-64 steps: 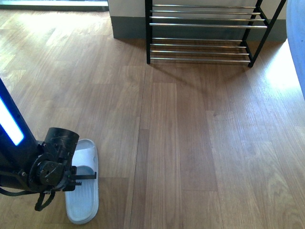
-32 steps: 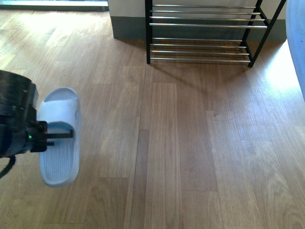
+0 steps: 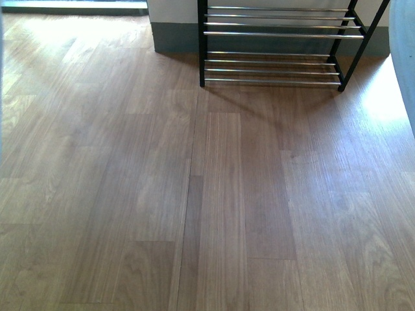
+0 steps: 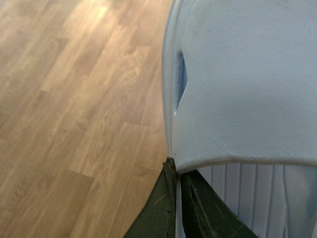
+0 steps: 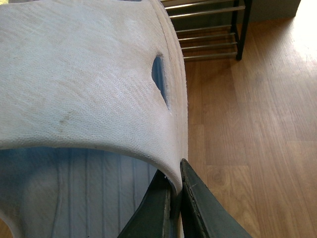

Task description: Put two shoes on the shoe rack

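- Two slippers are in hand, one per arm.
- Left gripper [image 4: 176, 173]: fingers pressed together on the strap edge of the left slipper [image 4: 237, 89], ribbed footbed hanging below.
- Right gripper [image 5: 176, 173]: same pinch on the strap edge of the right slipper [image 5: 84, 84].
- Step, as I judge it: pick done, carry under way, placing not begun.
- Next move calls for reaching forward, levelling each sole over the rods, then letting go.
- Floor [image 3: 214, 194]: bare boards up to the rack in the front view, where neither arm shows. Ample room.
- Rack [image 3: 279, 45]: far end, by the wall. No shoes on the visible rods, and the top is cropped.
- Edges: black side posts bound the opening, and a pale object [image 3: 405, 58] crowds the right.
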Controlling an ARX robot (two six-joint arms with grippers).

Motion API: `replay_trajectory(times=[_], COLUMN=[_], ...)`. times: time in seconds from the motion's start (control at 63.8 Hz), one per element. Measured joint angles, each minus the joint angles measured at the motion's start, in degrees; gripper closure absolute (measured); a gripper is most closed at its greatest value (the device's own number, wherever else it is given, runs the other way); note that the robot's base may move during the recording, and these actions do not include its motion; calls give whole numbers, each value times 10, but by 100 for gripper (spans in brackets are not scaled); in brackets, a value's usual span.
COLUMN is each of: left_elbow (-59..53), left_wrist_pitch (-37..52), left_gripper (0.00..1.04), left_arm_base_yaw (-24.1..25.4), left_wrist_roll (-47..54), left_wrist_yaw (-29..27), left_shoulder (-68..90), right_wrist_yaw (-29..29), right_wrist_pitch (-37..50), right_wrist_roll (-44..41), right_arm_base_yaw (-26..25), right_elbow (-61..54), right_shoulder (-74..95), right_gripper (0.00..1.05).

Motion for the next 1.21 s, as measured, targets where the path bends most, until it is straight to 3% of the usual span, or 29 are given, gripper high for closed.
replay_trajectory(times=[0.298,1.207], left_elbow=[-9,-10], left_wrist_pitch=[-163,-169], left_gripper=[103,103], left_arm_base_yaw=[-57,-61], left_wrist_roll=[8,8], left_wrist_yaw=[-68,-75], left_shoulder=[-213,-235], right_wrist_yaw=[0,0], right_wrist_pitch=[0,0], right_wrist_roll=[0,0], right_arm_base_yaw=[0,0], right_elbow=[0,0], right_shoulder=[0,0], right_gripper=[103,103])
